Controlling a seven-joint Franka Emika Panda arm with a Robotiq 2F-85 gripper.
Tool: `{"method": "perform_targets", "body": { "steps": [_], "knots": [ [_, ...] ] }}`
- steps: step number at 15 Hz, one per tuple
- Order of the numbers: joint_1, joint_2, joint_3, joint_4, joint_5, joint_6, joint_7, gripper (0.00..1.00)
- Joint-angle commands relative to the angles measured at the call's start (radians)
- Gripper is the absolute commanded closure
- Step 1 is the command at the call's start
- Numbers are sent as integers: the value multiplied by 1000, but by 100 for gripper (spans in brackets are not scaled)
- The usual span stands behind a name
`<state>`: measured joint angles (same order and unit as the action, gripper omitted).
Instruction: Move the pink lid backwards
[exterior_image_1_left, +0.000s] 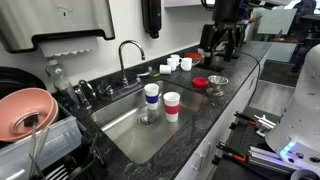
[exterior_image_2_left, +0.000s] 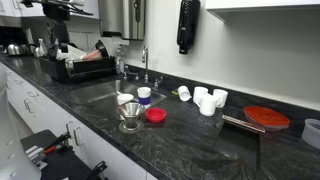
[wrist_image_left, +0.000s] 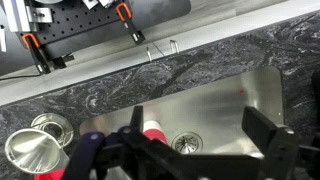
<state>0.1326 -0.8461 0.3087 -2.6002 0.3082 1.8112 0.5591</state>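
The pink lid (exterior_image_1_left: 200, 82) lies flat on the dark stone counter just past the sink's far end, next to a metal funnel (exterior_image_1_left: 216, 85). It also shows in an exterior view (exterior_image_2_left: 155, 115) beside the funnel (exterior_image_2_left: 131, 122). My gripper (exterior_image_1_left: 222, 38) hangs high above the sink, short of the lid and apart from it. In the wrist view the gripper (wrist_image_left: 205, 130) is open and empty, with its fingers wide apart over the steel sink (wrist_image_left: 230, 100). I cannot clearly make out the lid in the wrist view.
A red-banded white cup (exterior_image_1_left: 172, 105) and a blue-banded cup (exterior_image_1_left: 151, 93) stand in the sink. White cups (exterior_image_2_left: 205, 98) and a clear food container with a red lid (exterior_image_2_left: 266, 118) sit on the counter. A salmon-pink bowl (exterior_image_1_left: 25, 110) rests in the dish rack. The faucet (exterior_image_1_left: 128, 55) stands behind the sink.
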Motion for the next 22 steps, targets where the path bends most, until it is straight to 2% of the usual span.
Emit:
{"method": "perform_targets", "body": {
  "steps": [1,11,17,22],
  "knots": [
    [-10,-2,7,2,5,-4,-6,0],
    [-10,-2,7,2,5,-4,-6,0],
    [-96,3,18,-17,-90,79,51,0],
    [-178,17,-2,-54,-183,151,121,0]
  ]
}}
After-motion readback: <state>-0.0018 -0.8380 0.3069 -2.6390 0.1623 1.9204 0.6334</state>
